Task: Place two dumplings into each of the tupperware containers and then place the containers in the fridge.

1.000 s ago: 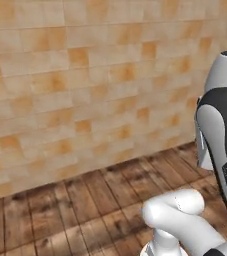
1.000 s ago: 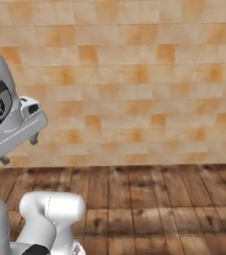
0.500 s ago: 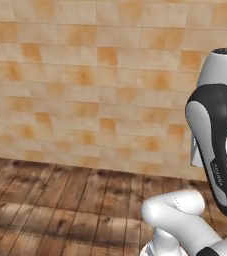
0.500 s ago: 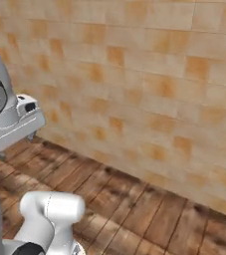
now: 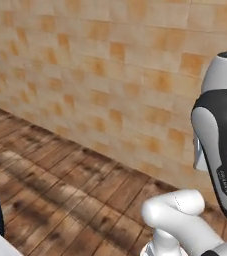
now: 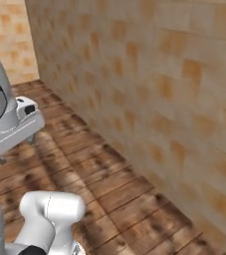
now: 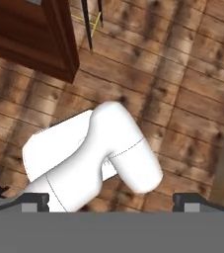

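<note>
Above the wooden floor (image 7: pixel 192 74), the gripper (image 7: pixel 111 202) gapes wide, empty; the arm's grey lettering seems unreadable

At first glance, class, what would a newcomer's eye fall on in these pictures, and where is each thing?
First the tan tiled wall, which spans the back of both base views, above a wooden plank floor. In the hand view, a dark brown wooden cabinet stands at the upper left, and the open tool points down at the planks.

White rounded arm (image 5: pixel 220 150); dark joint panels.
</note>
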### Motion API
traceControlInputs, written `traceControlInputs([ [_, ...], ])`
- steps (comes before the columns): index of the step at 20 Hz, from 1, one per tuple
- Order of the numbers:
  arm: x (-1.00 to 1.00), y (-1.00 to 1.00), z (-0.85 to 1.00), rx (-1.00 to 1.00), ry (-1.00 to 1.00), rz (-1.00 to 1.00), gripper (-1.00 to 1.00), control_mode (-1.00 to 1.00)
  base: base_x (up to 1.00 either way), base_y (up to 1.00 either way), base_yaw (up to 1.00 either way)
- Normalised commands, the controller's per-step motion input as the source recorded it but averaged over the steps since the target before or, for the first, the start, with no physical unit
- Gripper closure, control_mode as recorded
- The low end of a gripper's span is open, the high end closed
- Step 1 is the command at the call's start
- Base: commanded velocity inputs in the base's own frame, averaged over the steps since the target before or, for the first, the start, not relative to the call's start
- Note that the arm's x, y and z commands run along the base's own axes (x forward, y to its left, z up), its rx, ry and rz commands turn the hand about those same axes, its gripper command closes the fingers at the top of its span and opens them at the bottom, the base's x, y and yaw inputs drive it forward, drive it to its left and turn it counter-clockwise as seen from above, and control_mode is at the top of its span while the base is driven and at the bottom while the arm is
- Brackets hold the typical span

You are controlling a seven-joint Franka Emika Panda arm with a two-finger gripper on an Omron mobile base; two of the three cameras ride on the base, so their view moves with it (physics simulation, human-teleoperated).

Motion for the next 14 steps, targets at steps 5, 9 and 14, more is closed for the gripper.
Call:
traceControlInputs([
  [5,0.00,0.00,0.00,0.00,0.00,0.00,-1.00,1.00,1.00,-0.37,0.60],
  [9,0.00,0.00,0.00,0.00,0.00,0.00,-1.00,1.00,0.98,-0.19,0.75],
  [14,0.00,0.00,0.00,0.00,0.00,0.00,-1.00,1.00,0.96,-0.30,0.72],
])
